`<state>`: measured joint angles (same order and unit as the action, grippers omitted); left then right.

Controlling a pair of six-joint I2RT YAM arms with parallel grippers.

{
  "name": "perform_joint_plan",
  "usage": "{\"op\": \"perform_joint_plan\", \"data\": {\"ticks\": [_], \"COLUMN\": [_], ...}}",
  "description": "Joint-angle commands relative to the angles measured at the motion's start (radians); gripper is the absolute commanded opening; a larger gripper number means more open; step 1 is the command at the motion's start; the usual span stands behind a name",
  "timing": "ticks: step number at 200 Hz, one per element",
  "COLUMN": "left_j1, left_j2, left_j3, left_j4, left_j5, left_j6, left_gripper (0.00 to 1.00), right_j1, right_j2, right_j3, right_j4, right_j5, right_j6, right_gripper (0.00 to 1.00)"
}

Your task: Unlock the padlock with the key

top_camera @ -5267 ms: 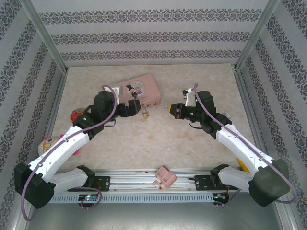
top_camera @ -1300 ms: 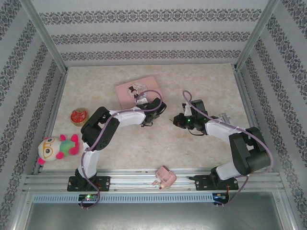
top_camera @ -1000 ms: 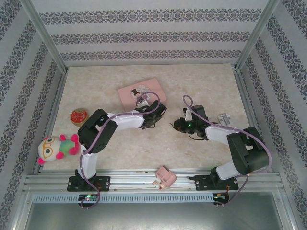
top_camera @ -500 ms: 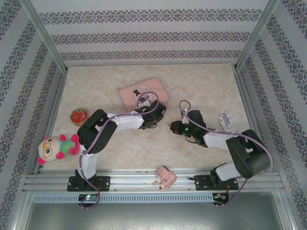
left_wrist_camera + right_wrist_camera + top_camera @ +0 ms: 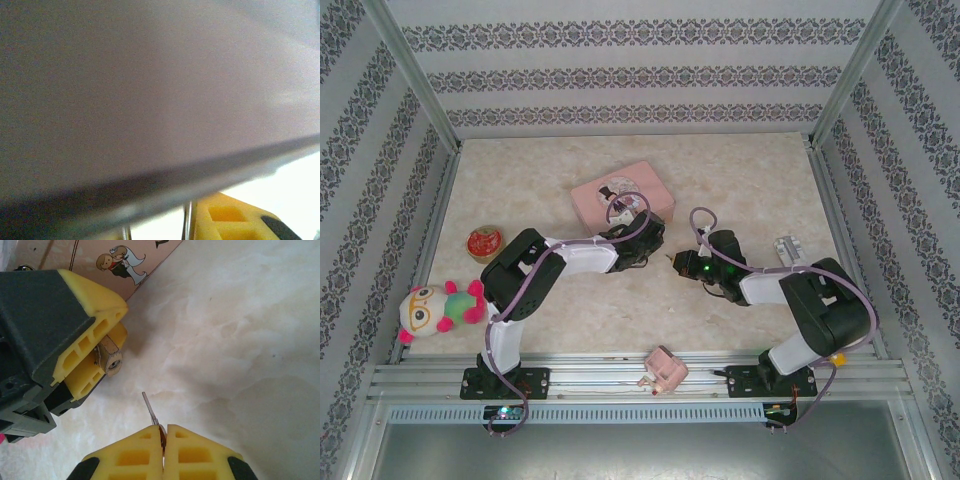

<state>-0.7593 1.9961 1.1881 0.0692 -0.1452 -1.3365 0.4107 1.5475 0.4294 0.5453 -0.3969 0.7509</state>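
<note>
L pincer (image 5: 106,349) clamps padlock (image 5: 111,361), R pincer (image 5: 163,437) pinched on key (image 5: 150,409); pink tin (image 5: 85,252) just behind padlock.

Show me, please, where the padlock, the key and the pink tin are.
padlock (image 5: 113,363): right wrist view, keyhole end.
key (image 5: 149,409): right wrist view, middle of blade.
pink tin (image 5: 648,182): top external view, bare lid.

Nothing here can be read. The pink tin (image 5: 90,252) carries a cartoon bride and groom (image 5: 117,262), and beside them a dark mark (image 5: 161,242), cut off in the right wrist view, too partial to make out
</note>
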Motion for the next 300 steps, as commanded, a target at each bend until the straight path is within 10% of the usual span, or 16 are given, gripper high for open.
{"op": "perform_joint_plan", "data": {"ticks": [1, 300], "left_j1": [-0.023, -0.019], "left_j2": [-0.013, 0.017], "left_j3": [-0.012, -0.08], "left_j4": [0.125, 0.25], "left_j5": [0.084, 0.108], "left_j6": [-0.039, -0.124], "left_gripper": [0.02, 0.0], "right_j1": [0.01, -0.023], "right_j2": [0.017, 0.214], "right_j3": [0.025, -0.015], "right_j4": [0.072, 0.466], "right_j5": [-0.014, -0.091], "right_j6": [0.013, 0.19], "right_gripper": [0.0, 0.0]}}
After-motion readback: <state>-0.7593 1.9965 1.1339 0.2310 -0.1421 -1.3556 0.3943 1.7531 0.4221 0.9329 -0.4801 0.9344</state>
